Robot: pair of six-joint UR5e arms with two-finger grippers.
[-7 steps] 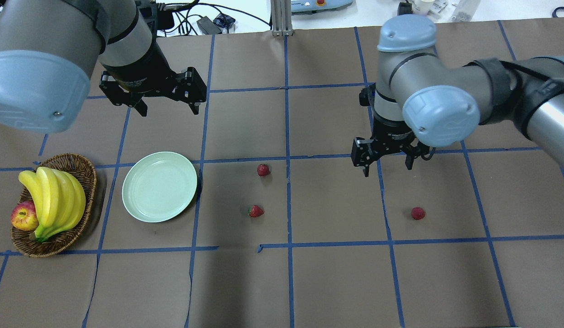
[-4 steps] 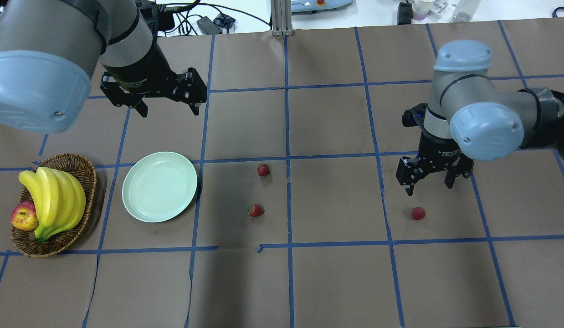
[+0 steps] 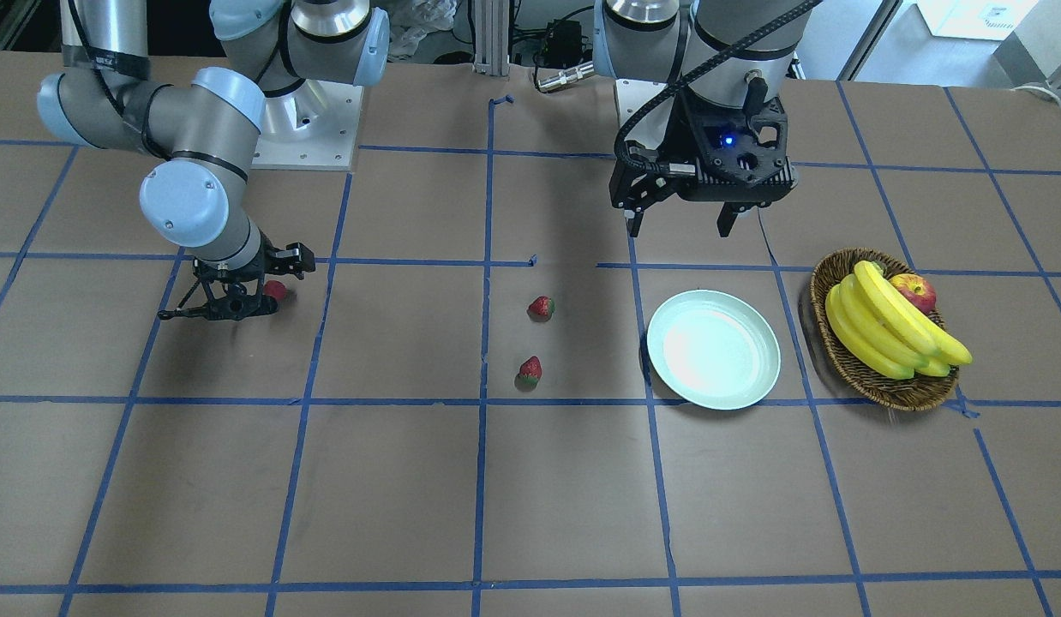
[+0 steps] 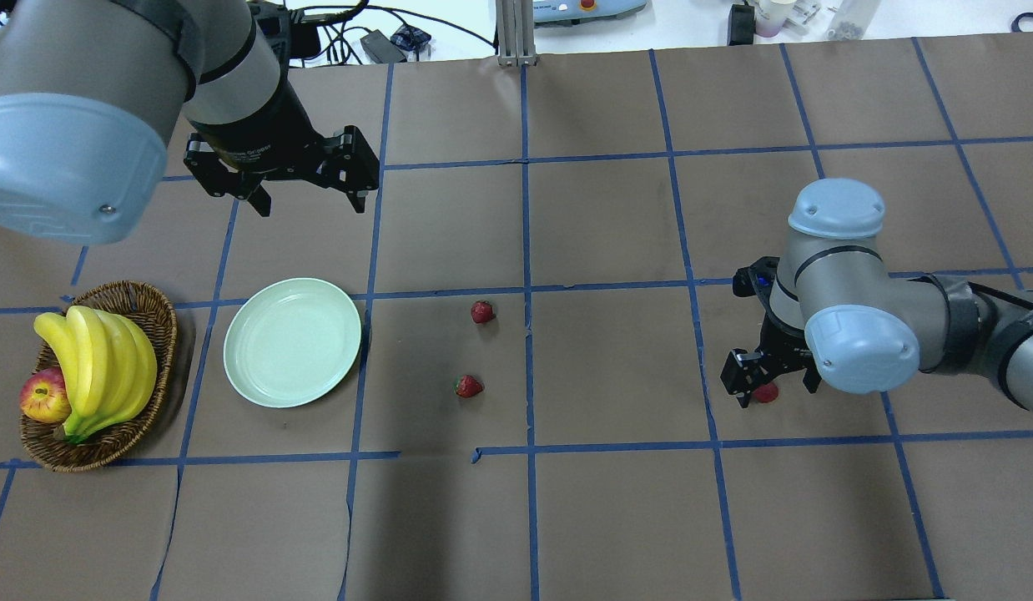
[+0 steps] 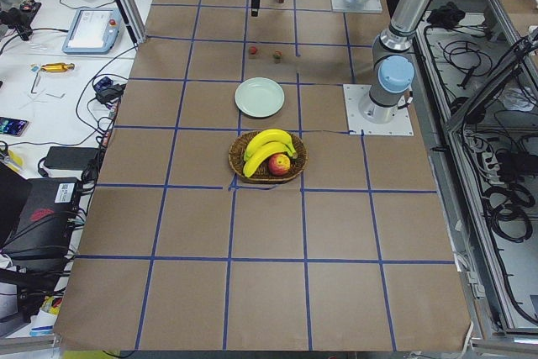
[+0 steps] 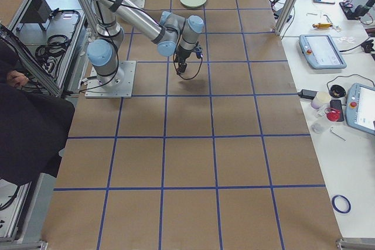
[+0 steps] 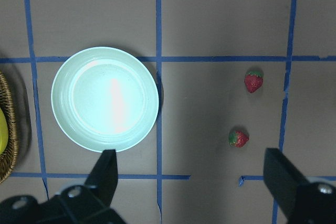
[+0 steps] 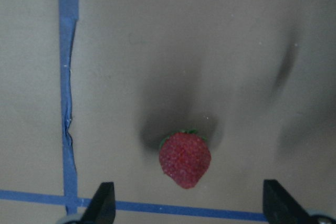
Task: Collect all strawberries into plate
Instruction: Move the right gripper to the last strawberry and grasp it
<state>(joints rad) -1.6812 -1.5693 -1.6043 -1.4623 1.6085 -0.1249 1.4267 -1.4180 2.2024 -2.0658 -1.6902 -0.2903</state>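
The right gripper (image 4: 771,392) hangs low over the table (image 4: 617,517), which is covered in brown paper crossed by blue tape lines. Its fingers are spread wide, with nothing held between them. One strawberry (image 4: 765,392) lies on the paper just under it. In the right wrist view this strawberry (image 8: 185,159) sits in the gap between the two fingers (image 8: 102,203), closer to the middle than to either one and touching neither, its green cap pointing away from the camera. It rests near a crossing of tape lines. In the front-facing view the same berry (image 3: 276,290) shows just beside the black fingers of the gripper (image 3: 226,302). The two other strawberries (image 4: 482,311) (image 4: 468,386) lie on the paper near the middle of the table, close together but not touching, well apart from the first one. The plate (image 4: 291,342) sits on the robot's left side of them and holds nothing. Just beyond the plate, a wicker basket (image 4: 141,305) holds bananas (image 4: 99,359) and an apple (image 4: 43,395). The left gripper (image 4: 309,200) hovers high above the table behind the plate, its fingers also parted and empty. The left wrist view looks straight down on the plate (image 7: 105,98) and the two middle berries.
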